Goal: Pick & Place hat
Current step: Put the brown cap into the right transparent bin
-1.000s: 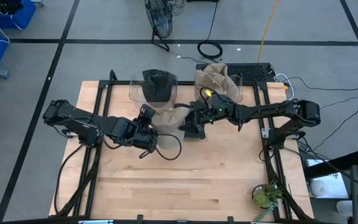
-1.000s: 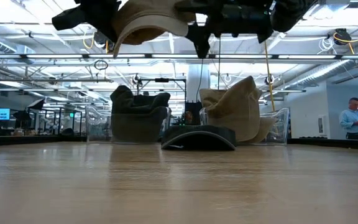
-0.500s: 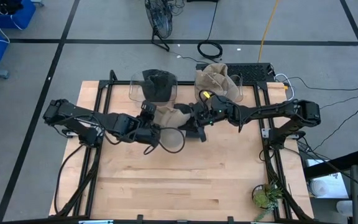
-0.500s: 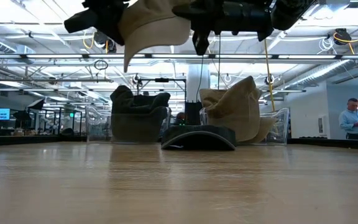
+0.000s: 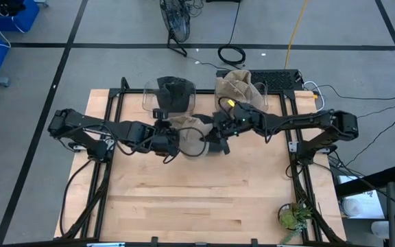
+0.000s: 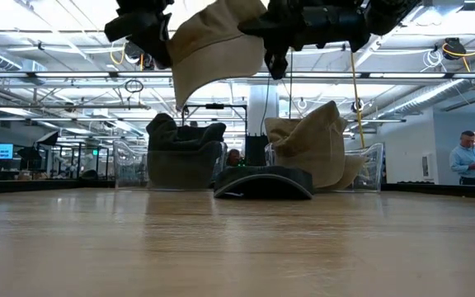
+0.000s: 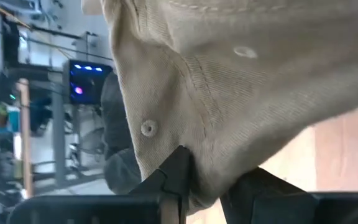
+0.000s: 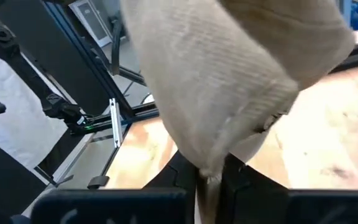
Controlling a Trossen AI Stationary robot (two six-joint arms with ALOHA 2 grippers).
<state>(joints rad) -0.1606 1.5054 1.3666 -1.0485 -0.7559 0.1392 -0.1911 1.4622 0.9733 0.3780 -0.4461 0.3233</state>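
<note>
Lifted higher, tan hat [image 6: 221, 45], both end effectors clamped on, crown cropped

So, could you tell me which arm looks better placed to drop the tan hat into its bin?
Probably the right. Both the left gripper and right gripper grip the hat, but the tan bin sits on the right arm's side.

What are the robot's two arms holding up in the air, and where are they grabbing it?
Both hold one tan hat above the table. The left end effector pinches its fabric edge on one side; the right end effector pinches the edge on the opposite side.
</note>
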